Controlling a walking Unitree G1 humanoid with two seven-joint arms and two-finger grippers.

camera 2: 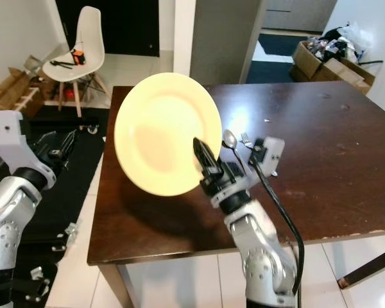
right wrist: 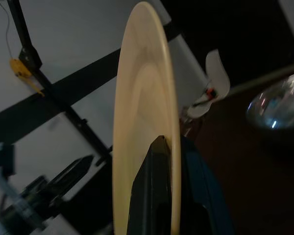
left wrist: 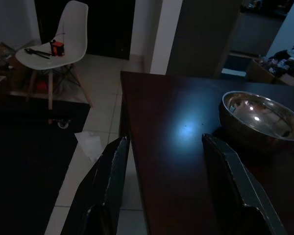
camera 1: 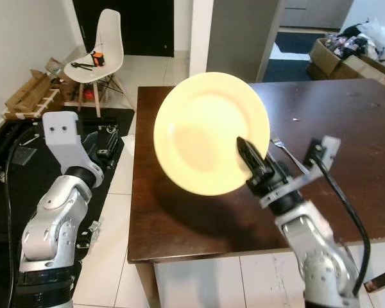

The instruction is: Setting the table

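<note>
The right gripper [camera 1: 251,156] is clamped on the rim of a pale yellow plate [camera 1: 208,131], one black finger on its face and the other behind, as the right wrist view shows edge-on. It holds the plate raised and tilted nearly upright above the near left part of the dark wooden table [camera 1: 179,224], clear of the surface, with its shadow falling on the wood below. Pinching the rim seems the only way two narrow fingers can carry such a wide, flat dish, and the height keeps it off the tabletop until a place is chosen. By my reading the plate is in transit and not yet set down.

The left gripper [left wrist: 169,188] is beside the table's near left edge, its two fingers spread apart with nothing between them, pointing along that edge, with a shiny metal bowl [left wrist: 262,117] off to the right. It looks idle, out of the plate's way.

A spoon [camera 2: 230,140] and a fork [camera 2: 246,139] lie side by side just right of the plate, beyond the right wrist, so this spot seems meant as a place setting.

Around the table are white floor tiles. At far left a white chair [camera 1: 101,48] carries an orange tool, with a black mat nearer. Cardboard boxes [camera 1: 346,58] sit at far right.
</note>
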